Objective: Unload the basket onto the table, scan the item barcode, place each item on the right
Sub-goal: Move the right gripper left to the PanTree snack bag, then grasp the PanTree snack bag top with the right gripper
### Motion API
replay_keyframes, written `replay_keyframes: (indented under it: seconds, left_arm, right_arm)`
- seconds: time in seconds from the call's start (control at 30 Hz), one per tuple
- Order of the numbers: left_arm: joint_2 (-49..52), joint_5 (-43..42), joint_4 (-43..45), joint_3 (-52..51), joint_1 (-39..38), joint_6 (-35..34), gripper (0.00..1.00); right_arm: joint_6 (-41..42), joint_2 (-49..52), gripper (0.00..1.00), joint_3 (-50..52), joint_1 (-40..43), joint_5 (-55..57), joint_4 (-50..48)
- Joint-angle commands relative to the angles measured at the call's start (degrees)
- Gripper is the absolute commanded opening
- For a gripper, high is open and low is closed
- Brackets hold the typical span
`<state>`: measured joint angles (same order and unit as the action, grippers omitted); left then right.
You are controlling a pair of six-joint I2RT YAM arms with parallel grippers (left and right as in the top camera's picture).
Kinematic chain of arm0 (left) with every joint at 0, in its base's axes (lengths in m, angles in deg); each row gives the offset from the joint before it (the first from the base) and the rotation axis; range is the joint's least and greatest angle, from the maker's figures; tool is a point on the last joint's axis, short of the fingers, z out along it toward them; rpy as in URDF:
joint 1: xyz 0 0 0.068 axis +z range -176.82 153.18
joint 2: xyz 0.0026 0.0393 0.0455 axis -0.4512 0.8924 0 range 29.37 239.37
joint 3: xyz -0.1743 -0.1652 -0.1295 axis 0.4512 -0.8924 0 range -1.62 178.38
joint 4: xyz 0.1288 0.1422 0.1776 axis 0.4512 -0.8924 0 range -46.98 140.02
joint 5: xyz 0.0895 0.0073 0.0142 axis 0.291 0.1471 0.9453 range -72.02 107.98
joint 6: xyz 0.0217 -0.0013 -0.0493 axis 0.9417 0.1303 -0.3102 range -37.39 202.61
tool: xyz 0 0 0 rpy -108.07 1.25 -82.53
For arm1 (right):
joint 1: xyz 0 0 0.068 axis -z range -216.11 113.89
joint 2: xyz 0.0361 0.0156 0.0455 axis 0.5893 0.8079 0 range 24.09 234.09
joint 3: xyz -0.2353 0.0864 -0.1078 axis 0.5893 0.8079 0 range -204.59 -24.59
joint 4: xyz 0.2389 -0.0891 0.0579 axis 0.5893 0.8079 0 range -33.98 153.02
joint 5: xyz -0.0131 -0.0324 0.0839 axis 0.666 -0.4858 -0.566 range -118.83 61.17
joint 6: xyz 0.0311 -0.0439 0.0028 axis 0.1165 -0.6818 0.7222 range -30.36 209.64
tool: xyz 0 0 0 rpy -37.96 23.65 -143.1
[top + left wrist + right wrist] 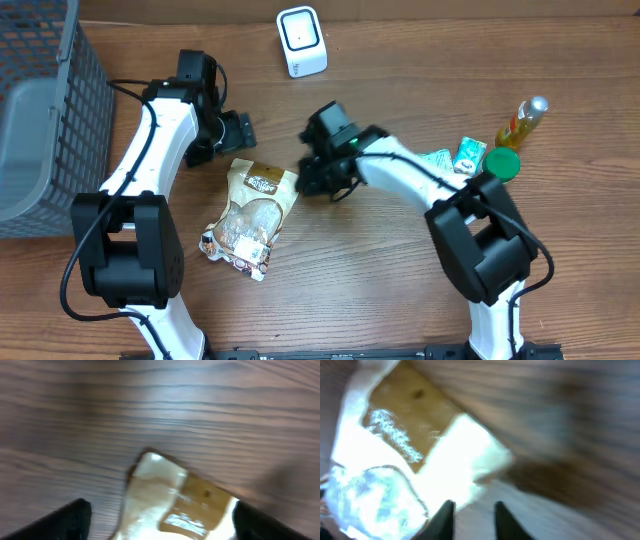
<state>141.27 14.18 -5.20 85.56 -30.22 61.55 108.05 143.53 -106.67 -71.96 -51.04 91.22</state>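
Note:
The item is a clear snack bag point(255, 215) with a brown header, lying flat on the wooden table; a white barcode label shows near its lower end. My left gripper point(232, 133) hovers just off the bag's upper left corner. In the left wrist view the left gripper point(162, 530) stands open, wide apart, with the bag point(160, 495) ahead between the fingers. My right gripper point(322, 180) sits at the bag's upper right corner. In the right wrist view the right gripper point(472, 522) has a narrow gap with only table in it, and the bag point(420, 455) lies just to the left. The white scanner point(301, 40) stands at the back.
A grey mesh basket point(40, 120) fills the left edge. At the right lie a yellow bottle point(523, 122), a green lid point(501, 163) and a small green packet point(468, 153).

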Motion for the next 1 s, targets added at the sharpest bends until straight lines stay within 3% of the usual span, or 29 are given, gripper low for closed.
replay_keyframes:
  seconds: [0.0, 0.03, 0.13, 0.33, 0.4, 0.47, 0.53, 0.87, 0.97]
  left_arm:
    - [0.31, 8.24, 0.76, -2.47, -0.33, -1.68, 0.43]
    - [0.31, 8.5, 1.38, -3.15, -0.33, -2.21, 0.35]
    - [0.31, 8.24, 3.76, -5.84, -0.33, -3.5, 0.36]
    - [0.31, 6.58, 5.99, -8.92, -0.37, -4.26, 0.56]
    - [0.31, 4.39, 5.57, -8.92, -0.37, -4.28, 0.58]
    - [0.31, 1.81, 5.14, -8.92, -0.37, -4.26, 0.71]
    - [0.28, 0.13, 5.44, -8.83, -0.37, -4.24, 0.76]
    - [0.2, -3.74, 0.44, -0.2, -0.22, -2.32, 0.86]
    - [0.15, -3.74, -4.59, 4.9, 0.02, -1.64, 0.98]
  right_arm:
    - [-0.9, 0.26, 0.15, 0.39, -1.62, -0.39, -2.25]
    - [-0.87, 0.26, 0.04, 0.39, -2.01, -0.42, -3.82]
    - [-0.33, 0.26, 0.04, 0.39, -3.54, -0.35, -8.28]
    - [-0.7, 0.26, 0.04, 0.39, -6.64, 5.33, -12.81]
    - [-0.7, 0.28, 0.04, 0.39, -7.65, 8.7, -12.85]
    - [-0.7, 0.28, 0.04, 0.39, -8.48, 11.19, -12.85]
    - [-0.7, 0.28, 0.04, 0.39, -9.16, 12.61, -12.83]
    - [-0.68, 0.35, 0.04, 1.75, -9.51, 16.41, -13.92]
    - [-0.66, 0.52, 0.06, 3.23, -9.51, 17.51, -15.41]
